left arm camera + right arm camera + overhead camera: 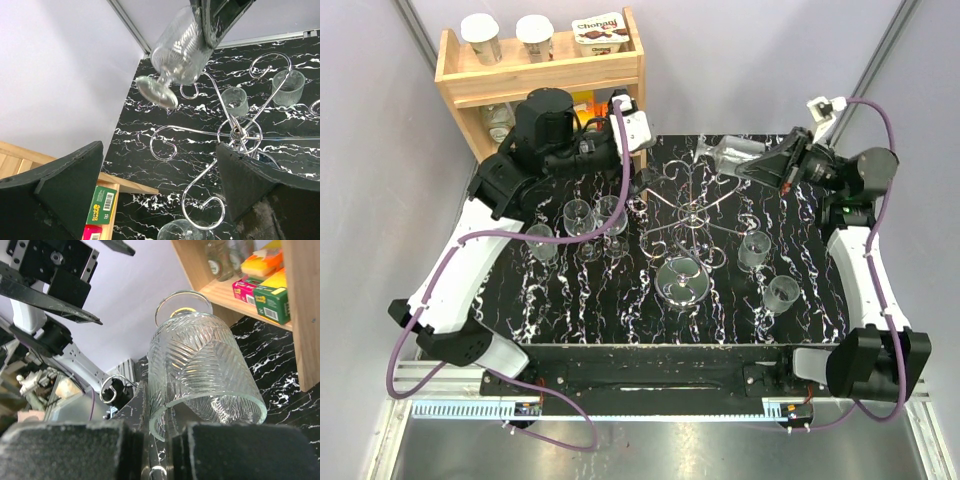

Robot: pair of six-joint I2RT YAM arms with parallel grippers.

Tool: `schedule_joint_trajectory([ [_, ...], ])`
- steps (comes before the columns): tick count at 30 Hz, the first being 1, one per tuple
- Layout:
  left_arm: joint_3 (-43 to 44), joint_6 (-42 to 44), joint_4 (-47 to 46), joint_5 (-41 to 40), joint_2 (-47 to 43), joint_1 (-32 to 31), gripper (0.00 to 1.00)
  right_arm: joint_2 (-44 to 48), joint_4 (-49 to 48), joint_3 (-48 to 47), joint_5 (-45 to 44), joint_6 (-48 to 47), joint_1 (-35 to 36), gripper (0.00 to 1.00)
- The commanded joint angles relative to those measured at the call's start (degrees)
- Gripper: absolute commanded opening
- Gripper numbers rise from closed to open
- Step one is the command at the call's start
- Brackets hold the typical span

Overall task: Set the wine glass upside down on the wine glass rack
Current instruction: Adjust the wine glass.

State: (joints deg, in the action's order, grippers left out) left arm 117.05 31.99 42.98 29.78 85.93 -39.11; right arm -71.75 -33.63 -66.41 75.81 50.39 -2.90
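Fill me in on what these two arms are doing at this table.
The right gripper is clamped on the rim of a ribbed wine glass, holding it tipped on its side in the air over the far right of the table. The glass is not yet on the wine glass rack mid-table. The left gripper hangs open and empty near the wooden shelf. Other glasses stand on both sides.

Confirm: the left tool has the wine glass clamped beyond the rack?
No: it is the right tool that has the wine glass clamped beyond the rack, as the right wrist view shows. The left tool stands open and empty.
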Motion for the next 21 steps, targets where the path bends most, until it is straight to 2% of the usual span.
schedule_joint_trajectory([
  [1,-1.21,-1.58,-4.31,0.89,-2.52,0.44,0.99,1.79,-27.51,1.81,-1.45,20.06,-4.13,0.0],
  [5,-2.62,-1.84,-5.01,0.81,-2.78,0.44,0.99,-0.84,-44.55,2.86,-3.91,34.48,-7.55,0.0],
  [8,-4.11,-2.37,-5.54,0.89,-3.05,0.44,0.99,-3.31,-53.88,3.83,-5.93,43.37,-9.05,0.0],
  [21,-8.33,-2.02,-6.16,-1.21,-5.25,0.53,0.99,-3.14,-55.41,10.6,-7.96,43.92,-12.31,0.0],
])
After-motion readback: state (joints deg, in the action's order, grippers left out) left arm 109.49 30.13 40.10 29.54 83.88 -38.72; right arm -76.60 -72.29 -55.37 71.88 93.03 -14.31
